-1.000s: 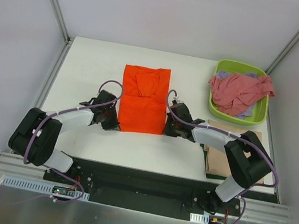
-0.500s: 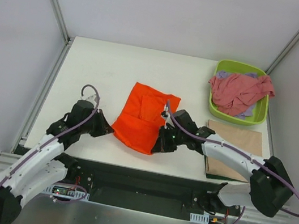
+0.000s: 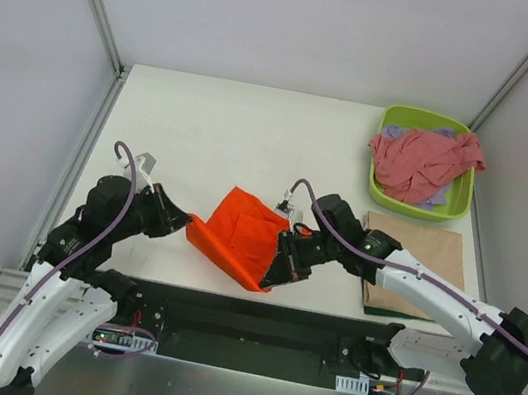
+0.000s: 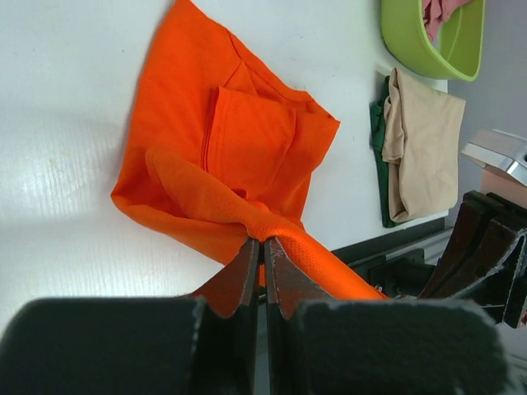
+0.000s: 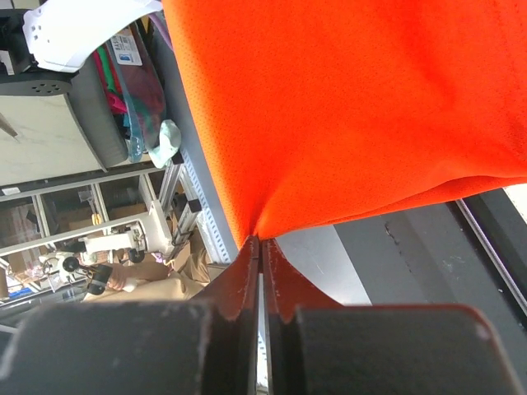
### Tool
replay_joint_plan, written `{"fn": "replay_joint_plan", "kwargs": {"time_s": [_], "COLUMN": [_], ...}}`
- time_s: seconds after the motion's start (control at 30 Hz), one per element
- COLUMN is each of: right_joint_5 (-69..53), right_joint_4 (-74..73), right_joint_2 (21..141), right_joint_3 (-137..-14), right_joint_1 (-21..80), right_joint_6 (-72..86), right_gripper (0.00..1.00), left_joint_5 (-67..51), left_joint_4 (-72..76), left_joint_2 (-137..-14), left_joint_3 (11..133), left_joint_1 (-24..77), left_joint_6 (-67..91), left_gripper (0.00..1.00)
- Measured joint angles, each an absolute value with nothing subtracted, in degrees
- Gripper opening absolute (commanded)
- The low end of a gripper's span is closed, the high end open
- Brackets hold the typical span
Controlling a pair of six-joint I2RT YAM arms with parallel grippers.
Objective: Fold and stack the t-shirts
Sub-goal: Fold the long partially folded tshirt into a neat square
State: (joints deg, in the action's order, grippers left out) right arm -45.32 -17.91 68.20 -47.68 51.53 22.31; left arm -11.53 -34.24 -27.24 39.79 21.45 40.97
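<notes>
The bright orange t-shirt (image 3: 242, 239) hangs bunched between my two grippers near the table's front edge. My left gripper (image 3: 184, 224) is shut on its left edge; the left wrist view shows the jaws (image 4: 263, 244) pinching a fold while the rest of the orange t-shirt (image 4: 230, 156) lies on the table. My right gripper (image 3: 279, 261) is shut on its right corner; in the right wrist view (image 5: 260, 240) the orange t-shirt (image 5: 354, 107) is lifted and fills the upper right of the frame. A tan t-shirt (image 3: 417, 254) lies folded on a dark green one (image 3: 398, 307). Dusty pink (image 3: 417, 162) and lavender (image 3: 433, 198) shirts lie in the tub.
The lime-green tub (image 3: 418, 198) stands at the back right. The folded stack sits at the front right, also seen in the left wrist view (image 4: 420, 148). A black rail (image 3: 255, 313) runs along the table's near edge. White walls enclose the table.
Both grippers have pulled the orange shirt's near edge towards the front edge and up. The shirt went from lying flat mid-table to bunched and partly lifted. Both arms rose.
</notes>
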Motion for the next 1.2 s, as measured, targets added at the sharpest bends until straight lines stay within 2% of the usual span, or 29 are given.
{"fn": "replay_joint_plan", "kwargs": {"time_s": [0.37, 0.73, 1.2], "right_joint_5": [-43.83, -41.21, -36.64], "right_joint_4": [-17.43, -17.34, -16.82], "right_joint_2": [65.23, 65.1, 67.13], "right_joint_3": [-46.7, -44.97, -44.27], "right_joint_1": [47.7, 36.82, 24.86], "right_joint_6": [23.51, 23.11, 22.87], "right_gripper": [0.01, 0.01, 0.01], "left_joint_5": [-11.49, -11.27, -10.24], "left_joint_4": [-30.83, -21.39, -15.11], "left_joint_2": [-37.93, -51.77, -73.41], "left_joint_3": [42.24, 45.84, 56.77], "left_joint_1": [21.45, 21.45, 22.11], "left_joint_6": [40.36, 39.53, 36.8], "left_gripper": [0.0, 0.0, 0.0]}}
